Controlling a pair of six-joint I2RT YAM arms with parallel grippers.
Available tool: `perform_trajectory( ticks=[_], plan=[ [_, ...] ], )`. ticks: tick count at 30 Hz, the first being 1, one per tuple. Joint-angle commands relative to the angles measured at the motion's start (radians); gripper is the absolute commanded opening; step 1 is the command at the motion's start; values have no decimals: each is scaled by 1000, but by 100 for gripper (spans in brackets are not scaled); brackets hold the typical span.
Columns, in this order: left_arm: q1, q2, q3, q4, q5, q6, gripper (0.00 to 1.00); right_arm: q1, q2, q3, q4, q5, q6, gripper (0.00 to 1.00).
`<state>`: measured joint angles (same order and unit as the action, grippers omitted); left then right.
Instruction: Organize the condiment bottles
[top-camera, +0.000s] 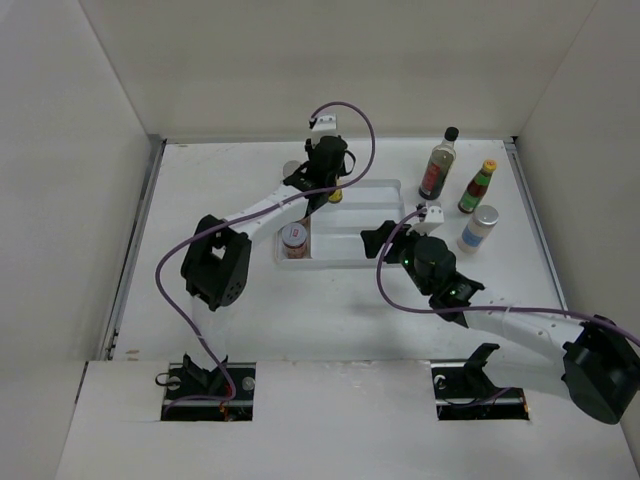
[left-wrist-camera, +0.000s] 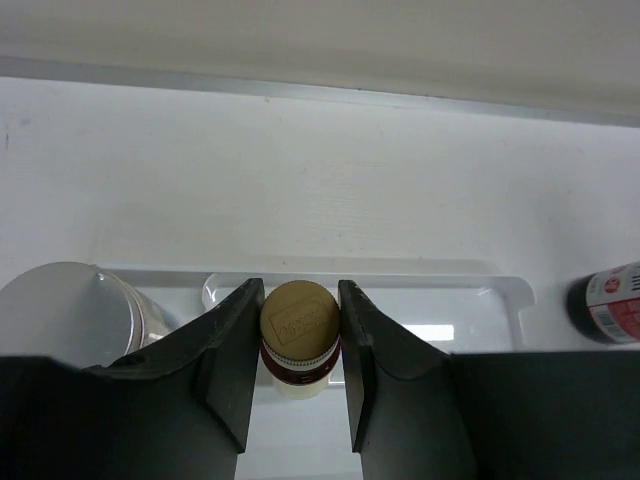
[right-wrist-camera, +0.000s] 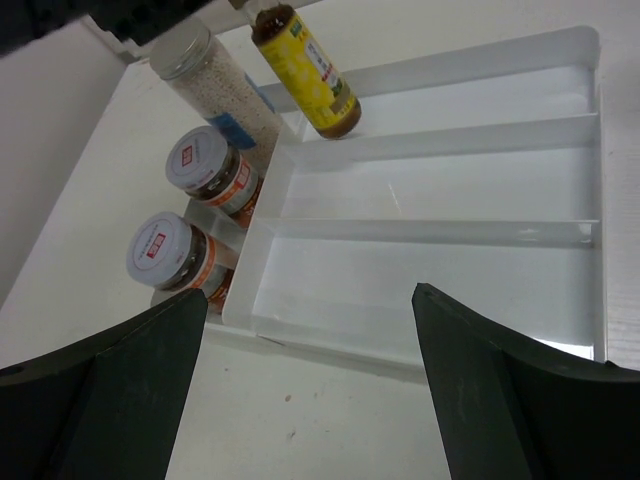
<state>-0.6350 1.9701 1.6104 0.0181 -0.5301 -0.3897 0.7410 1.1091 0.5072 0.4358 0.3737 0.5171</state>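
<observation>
My left gripper (top-camera: 328, 186) is shut on the yellow cap of the tiny brown yellow-labelled bottle (left-wrist-camera: 299, 325), which is held above the white tray (top-camera: 370, 228); the bottle also shows in the right wrist view (right-wrist-camera: 308, 72). A silver-capped shaker (right-wrist-camera: 215, 88) and two red-labelled jars (right-wrist-camera: 207, 170) (right-wrist-camera: 172, 256) stand in the tray's left section. The tall dark bottle (top-camera: 437, 163), the green yellow-capped bottle (top-camera: 477, 187) and a second shaker (top-camera: 478, 228) stand on the table to the right. My right gripper (top-camera: 378, 240) is open and empty at the tray's near right edge.
The tray's long slots (right-wrist-camera: 430, 250) hold nothing. White walls enclose the table on three sides. The dark bottle (left-wrist-camera: 605, 305) sits just right of the tray's end. My right arm's cable loops near the front of the tray.
</observation>
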Motion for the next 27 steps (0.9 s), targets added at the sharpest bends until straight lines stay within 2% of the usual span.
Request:
perform_trajectory(
  ticks=[1, 13, 15, 17, 20, 23, 27],
  plan=[
    [25, -30, 72, 118, 22, -29, 14, -10, -18, -7, 61, 22, 8, 91],
    [62, 61, -4, 141, 28, -28, 14, -18, 20, 2, 63, 25, 8, 91],
    [56, 59, -27, 144, 28, -26, 17, -22, 23, 2, 64, 25, 8, 91],
    [48, 50, -52, 149, 15, -21, 26, -21, 20, 2, 64, 25, 8, 91],
    [39, 18, -102, 190, -11, -18, 47, -22, 17, 1, 66, 25, 8, 91],
    [31, -16, -136, 224, -16, -11, 65, -24, 12, -1, 66, 25, 6, 91],
    [18, -89, -161, 232, -18, -8, 82, -24, -9, -9, 66, 41, 3, 90]
  ],
)
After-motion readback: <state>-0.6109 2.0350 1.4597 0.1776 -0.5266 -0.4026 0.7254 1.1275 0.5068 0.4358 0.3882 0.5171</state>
